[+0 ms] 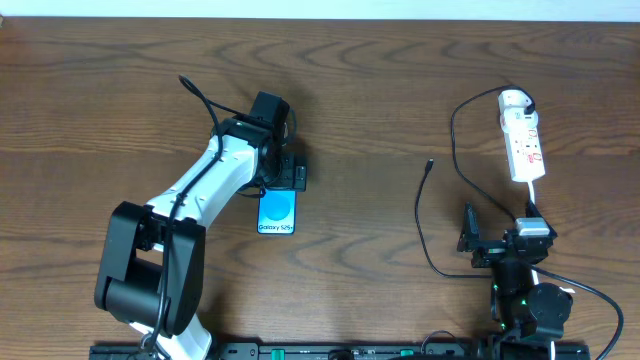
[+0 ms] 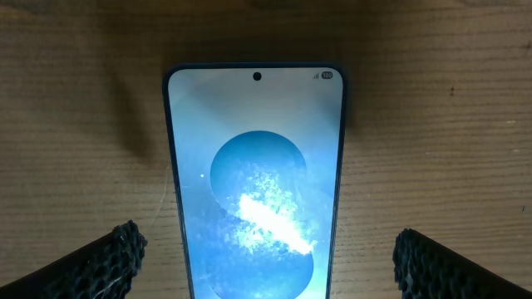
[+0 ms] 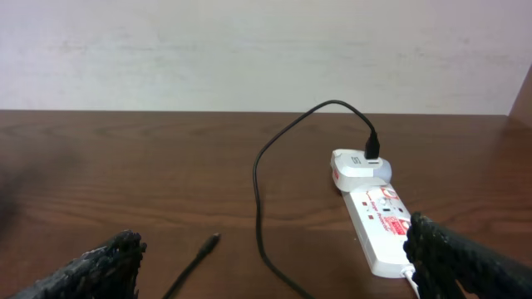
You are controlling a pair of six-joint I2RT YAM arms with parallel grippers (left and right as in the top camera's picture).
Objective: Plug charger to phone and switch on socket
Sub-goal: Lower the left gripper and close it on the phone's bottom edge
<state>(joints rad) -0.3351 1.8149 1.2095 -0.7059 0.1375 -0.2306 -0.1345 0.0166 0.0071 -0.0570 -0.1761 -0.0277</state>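
Now my left hand (image 2: 268, 241), spread wide, straddles the phone (image 2: 254, 149); I should close squarely on its edges, keeping it flat.

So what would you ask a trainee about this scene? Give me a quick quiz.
1. True or false: the charger is already plugged into the phone.
2. How does the left gripper stand?
A. open, with a finger on either side of the phone
B. shut on the phone
C. shut on the charger
3. Fill in the blank: the socket lies nearest the ___ arm.

Key: 1 false; 2 A; 3 right.
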